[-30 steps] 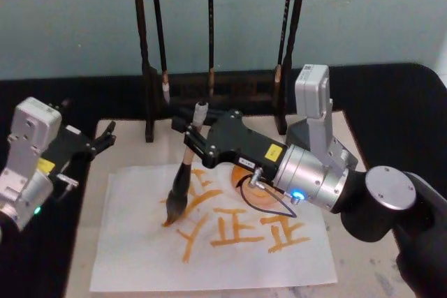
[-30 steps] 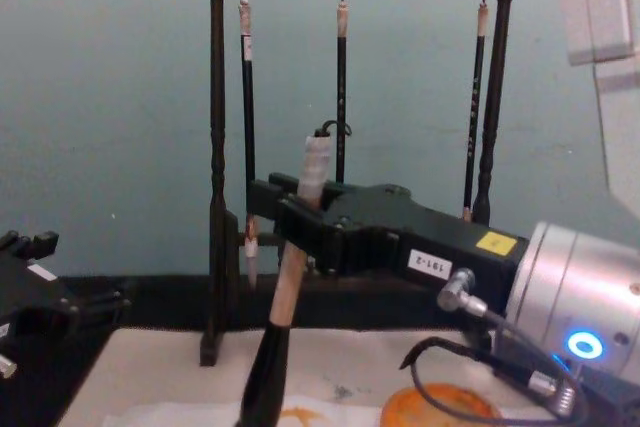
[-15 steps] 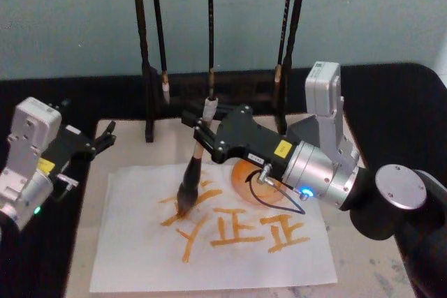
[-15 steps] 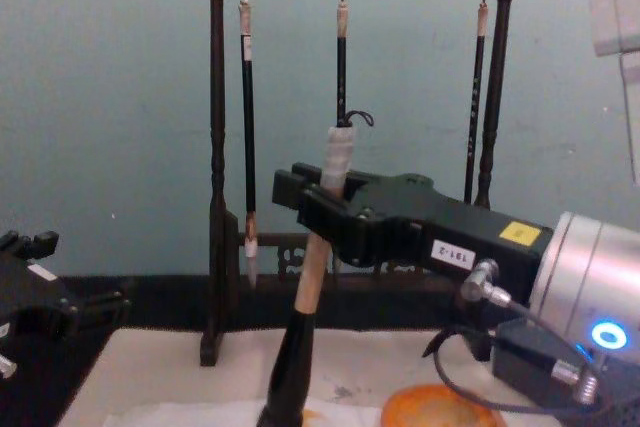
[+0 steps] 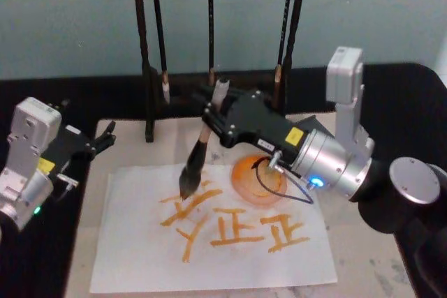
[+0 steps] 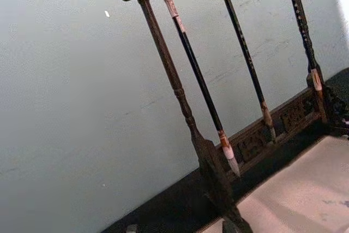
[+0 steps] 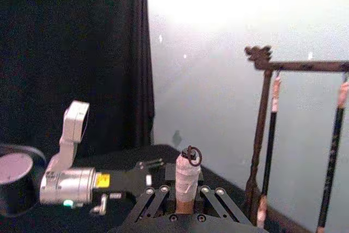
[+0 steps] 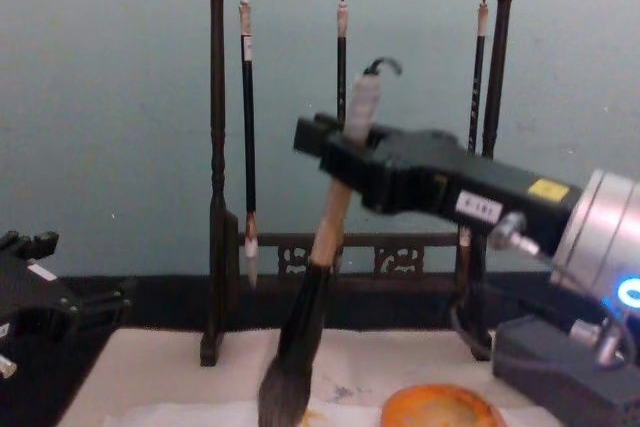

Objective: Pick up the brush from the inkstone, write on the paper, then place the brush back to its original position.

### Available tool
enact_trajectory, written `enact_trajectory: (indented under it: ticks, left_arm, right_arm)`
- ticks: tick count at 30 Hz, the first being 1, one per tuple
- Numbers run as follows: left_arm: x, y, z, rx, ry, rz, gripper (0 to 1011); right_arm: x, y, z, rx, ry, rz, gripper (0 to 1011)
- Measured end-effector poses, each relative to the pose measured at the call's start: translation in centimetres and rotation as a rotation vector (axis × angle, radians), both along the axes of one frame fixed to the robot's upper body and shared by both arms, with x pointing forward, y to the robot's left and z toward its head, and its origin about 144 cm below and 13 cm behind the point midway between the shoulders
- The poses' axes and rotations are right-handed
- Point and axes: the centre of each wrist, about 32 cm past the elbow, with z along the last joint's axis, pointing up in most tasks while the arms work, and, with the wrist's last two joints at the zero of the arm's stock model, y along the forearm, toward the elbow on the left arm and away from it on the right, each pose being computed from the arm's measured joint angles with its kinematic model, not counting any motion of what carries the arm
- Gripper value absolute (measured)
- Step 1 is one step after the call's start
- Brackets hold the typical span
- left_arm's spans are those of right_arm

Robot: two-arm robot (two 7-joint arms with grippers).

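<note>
Head view: brush at the top stroke

Right gripper (image 5: pixel 211 118) is clamped on the tilted brush (image 5: pixel 198 155), tip at the paper's (image 5: pixel 133 256) upper strokes; left gripper (image 5: pixel 103 137) parked aside.
Right wrist view: brush sits centred between the jaws.
Chest view: lift straight, I'd say, before swinging to the orange dish (image 8: pixel 440 409).

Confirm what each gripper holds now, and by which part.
The right gripper grips the thick light-wooden calligraphy brush on its upper handle, just below the whitish end cap. The left gripper, parked at the left, holds nothing.
</note>
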Motion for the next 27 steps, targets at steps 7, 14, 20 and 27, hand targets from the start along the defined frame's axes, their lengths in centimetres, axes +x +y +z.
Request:
enact_trajectory:
  ticks: [7, 14, 20, 27]
  left_arm:
    - [0.0, 0.0, 0.0, 0.000, 0.000, 0.000, 1010]
    - [0.0, 0.0, 0.0, 0.000, 0.000, 0.000, 1010]
    - [0.0, 0.0, 0.0, 0.000, 0.000, 0.000, 1010]
    - [0.0, 0.0, 0.0, 0.000, 0.000, 0.000, 1010]
  right_arm:
    - [0.4, -0.9, 0.9, 0.062, -0.006, -0.048, 169]
    - [1.2, -2.5, 1.5, 0.143, 0.016, -0.132, 168]
    - [1.8, -4.3, 1.9, 0.211, 0.062, -0.211, 169]
    - [2.0, -5.9, 1.6, 0.286, 0.175, -0.318, 168]
